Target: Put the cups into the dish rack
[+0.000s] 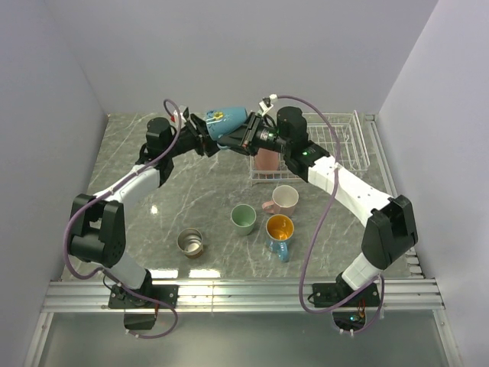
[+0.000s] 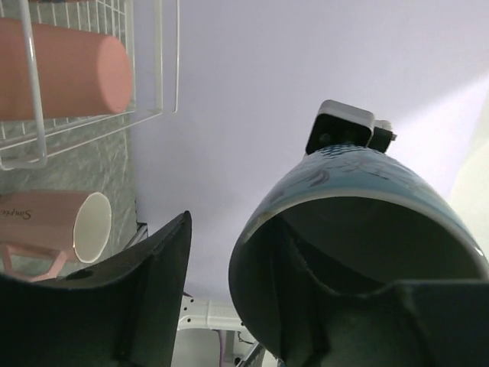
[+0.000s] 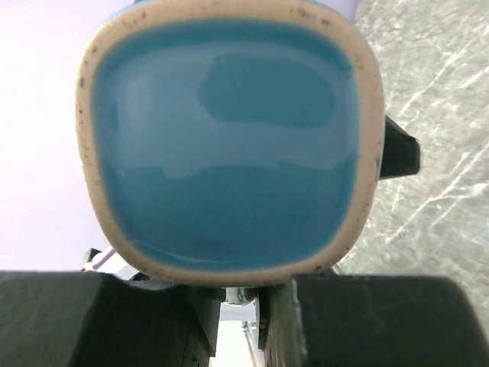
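Glossy blue ceramic cup (image 1: 225, 121) in mid-air between both grippers, just left of the white wire-grid dish rack (image 1: 348, 145).

Right gripper (image 1: 243, 138) clenched at the cup's bottom end, the rounded-square base filling its wrist view just above the closed fingers; exact spot pinched not visible. Left gripper (image 1: 212, 142) released: jaws parted, one finger inside the cup's mouth, the other outside and clear of the wall. Cup tipped on its side above the grey marbled table (image 1: 191, 191), not in the rack. In the rack's near-left corner, a salmon pink cylindrical cup (image 1: 265, 160), closed end showing. On the table, close together: pale pink mug (image 1: 284, 200), small mint green cup (image 1: 244, 218), blue mug with orange-gold inside (image 1: 280, 229); shiny steel cup (image 1: 189, 242) a little further left.
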`<state>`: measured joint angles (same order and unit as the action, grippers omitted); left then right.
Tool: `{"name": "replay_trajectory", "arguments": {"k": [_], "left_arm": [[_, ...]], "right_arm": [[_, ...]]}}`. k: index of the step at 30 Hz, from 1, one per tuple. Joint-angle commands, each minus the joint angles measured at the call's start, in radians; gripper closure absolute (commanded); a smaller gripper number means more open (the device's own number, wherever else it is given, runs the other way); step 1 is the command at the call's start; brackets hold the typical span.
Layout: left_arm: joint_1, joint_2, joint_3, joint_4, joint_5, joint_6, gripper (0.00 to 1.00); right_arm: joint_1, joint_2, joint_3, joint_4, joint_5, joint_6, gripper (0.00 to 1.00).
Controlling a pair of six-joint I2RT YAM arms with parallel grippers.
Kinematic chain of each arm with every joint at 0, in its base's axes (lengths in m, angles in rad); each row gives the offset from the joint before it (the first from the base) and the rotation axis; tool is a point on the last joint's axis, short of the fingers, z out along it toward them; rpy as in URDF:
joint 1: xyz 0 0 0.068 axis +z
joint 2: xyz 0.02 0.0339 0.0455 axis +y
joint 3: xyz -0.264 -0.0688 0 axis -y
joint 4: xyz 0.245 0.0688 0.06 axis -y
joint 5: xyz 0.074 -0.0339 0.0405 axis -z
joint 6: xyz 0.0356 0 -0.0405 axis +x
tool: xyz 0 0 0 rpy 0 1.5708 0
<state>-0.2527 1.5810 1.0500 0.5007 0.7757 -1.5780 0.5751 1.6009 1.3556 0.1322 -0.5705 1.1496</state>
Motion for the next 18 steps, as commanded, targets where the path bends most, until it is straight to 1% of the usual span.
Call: {"name": "replay_trajectory", "arguments": {"k": [1,3,7,12,14,15,16,17,18], "left_arm": [[-0.026,-0.045,0.053,-0.037,0.089,0.079,0.46],[-0.022,-0.049,0.054,-0.053,0.089,0.090,0.43],[0.001,-0.068,0.051,-0.122,0.085,0.147,0.41],[0.049,-0.098,0.047,-0.252,0.080,0.226,0.41],[0.064,-0.114,0.054,-0.316,0.071,0.292,0.41],[0.076,-0.119,0.073,-0.414,0.065,0.327,0.41],[0.081,-0.125,0.085,-0.471,0.039,0.408,0.41],[0.087,-0.130,0.099,-0.529,0.024,0.450,0.41],[0.092,-0.133,0.123,-0.645,0.002,0.491,0.42]], "right_arm": [[-0.044,-0.079,0.062,0.061,0.070,-0.073,1.00],[-0.063,-0.094,0.053,0.043,0.075,-0.083,1.00],[-0.127,-0.153,0.028,-0.008,0.090,-0.143,1.00],[-0.193,-0.220,-0.010,-0.202,0.158,-0.281,1.00],[-0.210,-0.248,-0.036,-0.297,0.193,-0.346,1.00],[-0.225,-0.257,-0.042,-0.327,0.237,-0.369,1.00],[-0.230,-0.269,-0.050,-0.359,0.263,-0.420,1.00],[-0.234,-0.275,-0.064,-0.420,0.293,-0.445,1.00],[-0.242,-0.280,-0.073,-0.446,0.357,-0.465,1.00]]}}
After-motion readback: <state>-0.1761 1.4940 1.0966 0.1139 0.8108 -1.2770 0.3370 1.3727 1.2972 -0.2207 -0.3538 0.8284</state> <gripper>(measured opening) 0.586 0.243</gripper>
